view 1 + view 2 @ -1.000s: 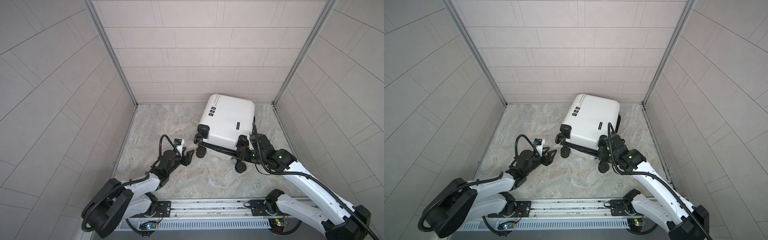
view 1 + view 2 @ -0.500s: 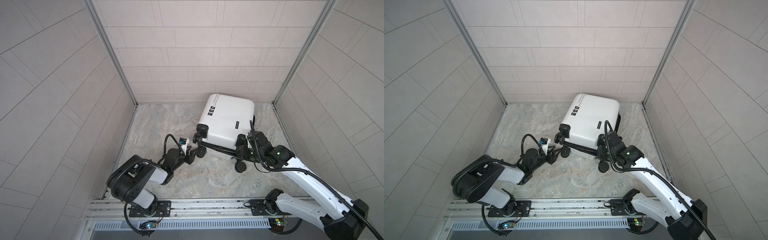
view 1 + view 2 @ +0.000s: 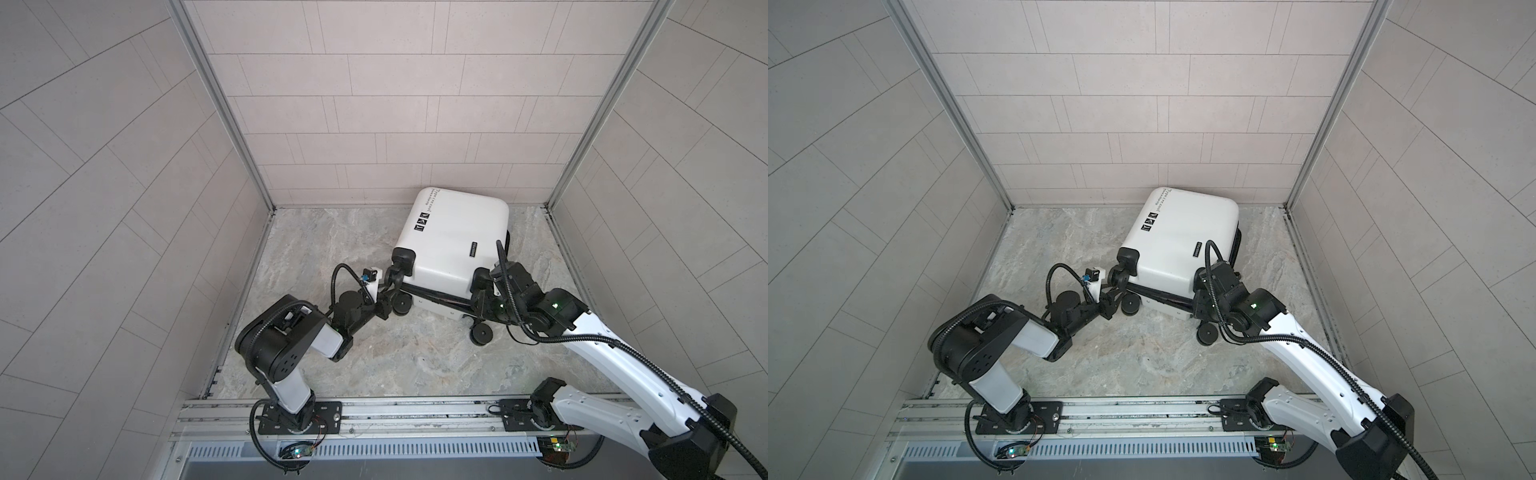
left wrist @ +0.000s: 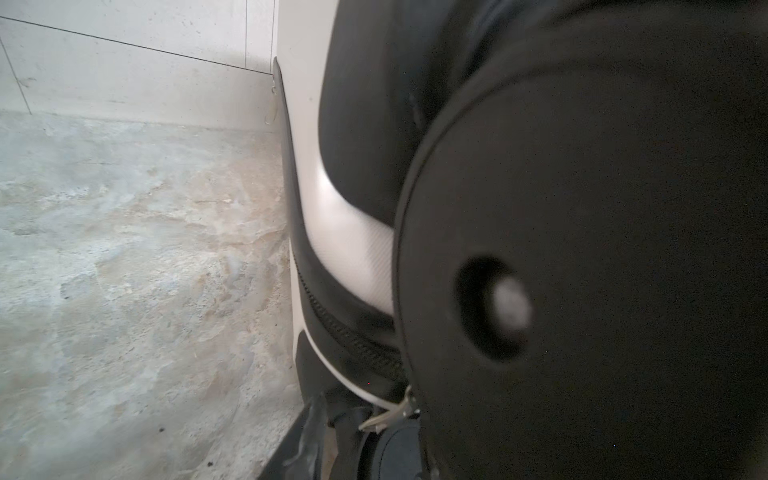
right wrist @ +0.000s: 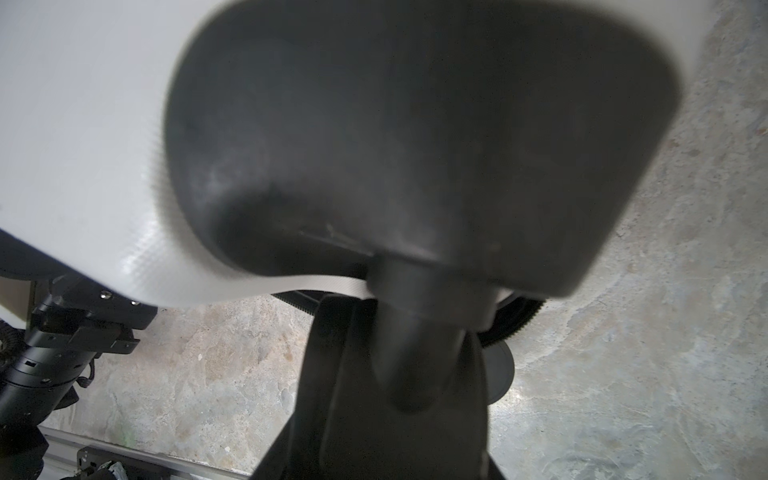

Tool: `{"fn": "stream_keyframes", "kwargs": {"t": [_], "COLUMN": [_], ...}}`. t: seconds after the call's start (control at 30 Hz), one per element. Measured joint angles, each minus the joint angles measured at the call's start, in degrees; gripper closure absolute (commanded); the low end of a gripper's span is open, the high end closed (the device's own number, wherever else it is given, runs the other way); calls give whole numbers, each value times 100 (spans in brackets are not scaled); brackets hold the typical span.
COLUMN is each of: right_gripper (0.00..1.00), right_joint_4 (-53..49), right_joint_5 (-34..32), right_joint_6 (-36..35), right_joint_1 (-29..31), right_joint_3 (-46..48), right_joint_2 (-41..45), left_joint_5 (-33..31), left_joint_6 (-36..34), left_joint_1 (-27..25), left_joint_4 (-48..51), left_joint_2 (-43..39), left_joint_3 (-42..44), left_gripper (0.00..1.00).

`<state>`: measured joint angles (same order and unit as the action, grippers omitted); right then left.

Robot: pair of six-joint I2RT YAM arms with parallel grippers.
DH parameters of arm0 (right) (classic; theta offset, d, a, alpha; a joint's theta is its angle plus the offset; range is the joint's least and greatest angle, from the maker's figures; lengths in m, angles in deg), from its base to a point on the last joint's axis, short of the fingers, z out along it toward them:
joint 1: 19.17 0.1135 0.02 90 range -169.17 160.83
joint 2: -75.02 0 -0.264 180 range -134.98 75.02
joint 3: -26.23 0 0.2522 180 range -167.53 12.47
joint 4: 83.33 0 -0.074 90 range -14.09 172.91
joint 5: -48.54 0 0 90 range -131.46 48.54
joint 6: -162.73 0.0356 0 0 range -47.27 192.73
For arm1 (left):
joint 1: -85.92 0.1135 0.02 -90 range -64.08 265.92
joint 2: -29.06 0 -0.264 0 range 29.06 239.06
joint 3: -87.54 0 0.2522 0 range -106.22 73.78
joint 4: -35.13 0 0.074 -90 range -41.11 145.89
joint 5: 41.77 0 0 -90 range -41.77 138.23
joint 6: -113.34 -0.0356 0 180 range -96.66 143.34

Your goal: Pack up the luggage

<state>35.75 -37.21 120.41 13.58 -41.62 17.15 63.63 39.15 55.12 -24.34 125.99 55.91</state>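
Note:
The luggage, a white hard-shell suitcase, lies shut and tilted on the floor near the back wall in both top views. My left gripper is at its near-left wheel. In the left wrist view that wheel fills the right half of the picture, beside the black zipper band and a silver zipper pull. One finger shows and the other is hidden. My right gripper is shut on the stem under the black wheel housing.
Tiled walls close in the marble floor on three sides, and the suitcase's far end is close to the back wall. The metal rail with both arm bases runs along the front. Another wheel rests on the floor near my right arm.
My left arm has reached forward from the open floor to the suitcase's near-left wheel, and its jaws have narrowed. The right gripper has kept its hold and the suitcase has barely shifted.

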Motion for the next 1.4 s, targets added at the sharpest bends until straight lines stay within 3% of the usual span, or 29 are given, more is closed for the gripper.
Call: {"fn": "stream_keyframes", "kwargs": {"t": [0.47, 0.7, 1.17, 1.4], "right_gripper": [91, 92, 98, 100], "right_joint_4": [-50, -37, -26, -72], "right_joint_5": [-181, -245, -326, -382], "right_joint_6": [85, 153, 234, 295], "right_joint_1": [83, 181, 227, 343], "right_joint_3": [-136, -136, -138, -247], "right_joint_2": [-142, -162, -216, -439], "left_joint_5": [514, 566, 393, -15], "left_joint_6": [345, 407, 452, 66], "left_joint_1": [79, 79, -15, -190], "left_joint_4": [-120, -66, 61, 741], "left_joint_2": [339, 339, -157, -664], "left_joint_3": [-280, -278, 20, 55], "left_gripper": [83, 100, 100, 100]}}
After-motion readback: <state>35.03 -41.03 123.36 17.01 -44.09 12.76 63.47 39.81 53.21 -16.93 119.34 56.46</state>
